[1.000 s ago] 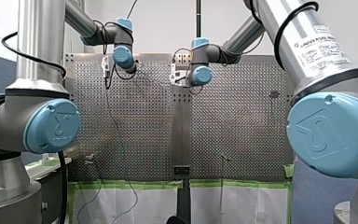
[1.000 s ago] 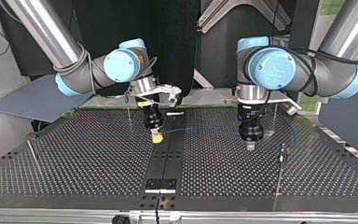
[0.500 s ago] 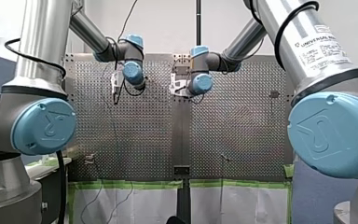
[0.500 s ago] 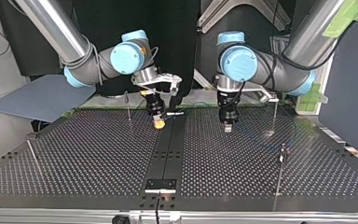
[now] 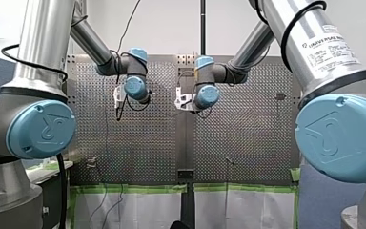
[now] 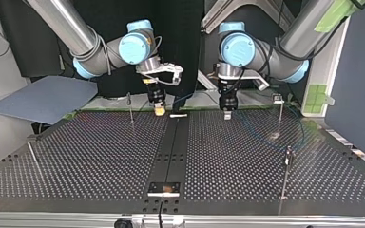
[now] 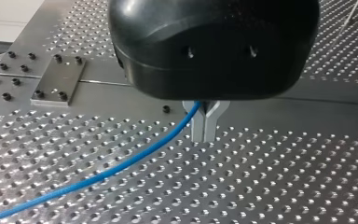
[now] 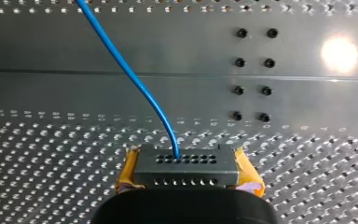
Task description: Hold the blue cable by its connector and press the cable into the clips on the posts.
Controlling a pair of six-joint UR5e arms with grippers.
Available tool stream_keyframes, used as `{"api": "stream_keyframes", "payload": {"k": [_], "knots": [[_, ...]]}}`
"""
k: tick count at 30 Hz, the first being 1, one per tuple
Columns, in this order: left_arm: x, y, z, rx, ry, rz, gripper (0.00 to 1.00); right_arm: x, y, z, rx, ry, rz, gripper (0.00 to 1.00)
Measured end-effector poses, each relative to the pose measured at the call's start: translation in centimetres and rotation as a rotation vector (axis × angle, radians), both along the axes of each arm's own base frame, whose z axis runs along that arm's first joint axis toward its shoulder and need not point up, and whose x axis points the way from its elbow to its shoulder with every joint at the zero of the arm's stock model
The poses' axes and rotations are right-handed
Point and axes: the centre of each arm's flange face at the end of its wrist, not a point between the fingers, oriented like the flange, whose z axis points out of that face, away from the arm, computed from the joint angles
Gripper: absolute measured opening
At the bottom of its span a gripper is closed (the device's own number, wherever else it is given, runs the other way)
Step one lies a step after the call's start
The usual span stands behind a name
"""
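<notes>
Right now there are 2 arms and 2 grippers, both at the far edge of the table [image 6: 100, 156] in the top view, either side of the ctr strip.

Right gripper [image 8: 186, 162]: 2 yellow pads [image 8: 127, 171] closed on 1 grey connector [image 8: 186, 173], w/ the block clamped btwn them and its hole-dotted face pointing away from the wrist. 1 blue cable [image 8: 130, 77] leaves the middle of that face and curves off over the table.

Left gripper [image 7: 204, 139]: 2 metal fingers [image 7: 198, 126] pressed together w/ only a hairline slit btwn them. The cable is pinched at their root, just under the black body. From there it runs off in 1 long slack sweep low over the holes; resting or just above, can't tell.

In the top view the 2 grippers are near ea. other but apart.

Posts, 4 thin ones counted in the top view:
- 1 post [image 6: 130, 113] just beside the right gripper
- 1 post [image 6: 279, 118] well to the side of the left gripper, w/ a dark clip [image 6: 278, 99] on top
- 1 post [image 6: 285, 180] nearer the camera on that same side
- 1 post [image 6: 34, 159] at the view's left, looking tilted

A faint blue loop lies by the base of the 2nd post; around it or beside it, can't tell.
</notes>
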Motion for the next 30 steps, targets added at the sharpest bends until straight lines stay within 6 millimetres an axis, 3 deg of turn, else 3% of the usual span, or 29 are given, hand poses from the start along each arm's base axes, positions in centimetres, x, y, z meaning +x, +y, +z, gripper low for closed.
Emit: {"api": "stream_keyframes", "payload": {"k": [12, 24, 30], "knots": [[-1.1, -0.9, -5.3, 0.026, 0.029, -0.044, 0.0, -1.3, 1.8, -3.4, 0.014, -0.022, -0.028, 0.0], [-2.0, -1.9, -10.6, 0.021, 0.059, -0.065, 0.0, -3.7, 2.9, -7.2, 0.02, -0.02, -0.109, 0.0], [-3.0, -2.6, -13.2, 0.021, 0.074, -0.089, 0.0, -5.4, 2.9, -10.3, 0.05, -0.018, -0.141, 0.0]]}}
